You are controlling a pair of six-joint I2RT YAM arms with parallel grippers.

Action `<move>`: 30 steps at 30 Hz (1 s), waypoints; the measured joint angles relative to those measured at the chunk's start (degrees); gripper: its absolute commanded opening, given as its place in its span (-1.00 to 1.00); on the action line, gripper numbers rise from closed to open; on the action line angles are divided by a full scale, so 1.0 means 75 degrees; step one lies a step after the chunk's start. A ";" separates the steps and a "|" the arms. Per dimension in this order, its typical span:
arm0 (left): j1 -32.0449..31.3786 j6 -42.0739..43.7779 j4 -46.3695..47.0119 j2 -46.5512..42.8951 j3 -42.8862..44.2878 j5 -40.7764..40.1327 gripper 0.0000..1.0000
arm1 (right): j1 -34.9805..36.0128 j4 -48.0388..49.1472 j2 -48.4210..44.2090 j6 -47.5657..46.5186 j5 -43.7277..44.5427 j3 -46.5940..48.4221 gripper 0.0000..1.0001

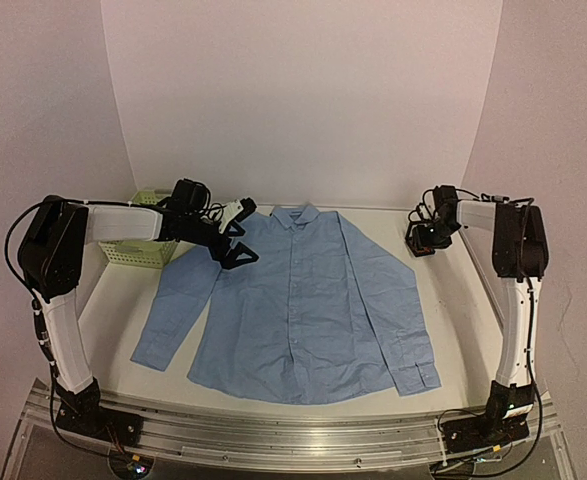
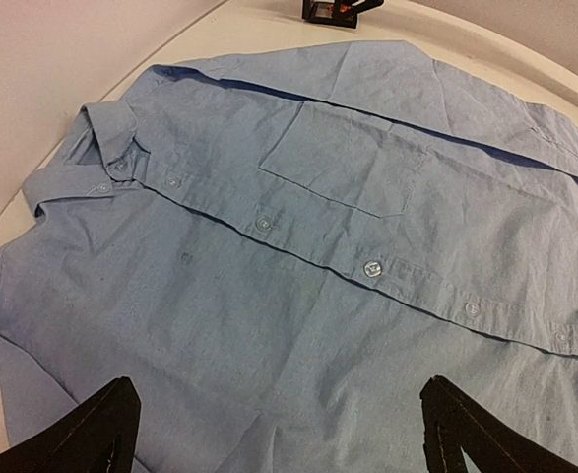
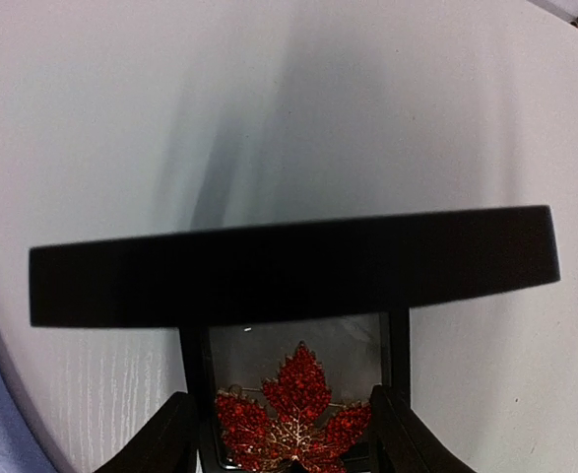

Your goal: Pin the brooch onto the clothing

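The light blue shirt [image 1: 303,300] lies flat on the table, front up and buttoned; in the left wrist view [image 2: 269,296] I see its collar, placket and chest pocket. The brooch [image 3: 293,419], a red jewelled leaf, lies inside a small black box [image 3: 289,266] whose lid stands open. The box stands at the back right of the table [image 1: 420,243] and shows at the top of the left wrist view [image 2: 330,10]. My right gripper [image 3: 277,404] is open just over the box, fingers either side of the brooch. My left gripper [image 1: 238,248] is open and empty above the shirt's shoulder [image 2: 279,389].
A pale green plastic basket [image 1: 143,245] stands at the back left, under my left arm. The table's white back edge runs just behind the collar and the box. The shirt's sleeves spread out to both sides.
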 measured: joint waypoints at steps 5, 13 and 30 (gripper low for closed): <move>0.0000 0.0005 0.0000 0.0000 0.0000 0.0000 0.99 | 0.0003 0.0022 0.0070 0.0017 -0.0019 0.0060 -0.15; 0.0000 0.0012 0.0000 0.0000 0.0000 -0.0005 0.99 | 0.0003 0.0040 0.0114 0.0000 -0.0034 0.0140 -0.38; 0.0000 0.0024 0.0000 0.0000 0.0000 0.0000 0.99 | 0.0003 -0.0094 -0.0125 0.0447 -0.0469 0.0405 -0.56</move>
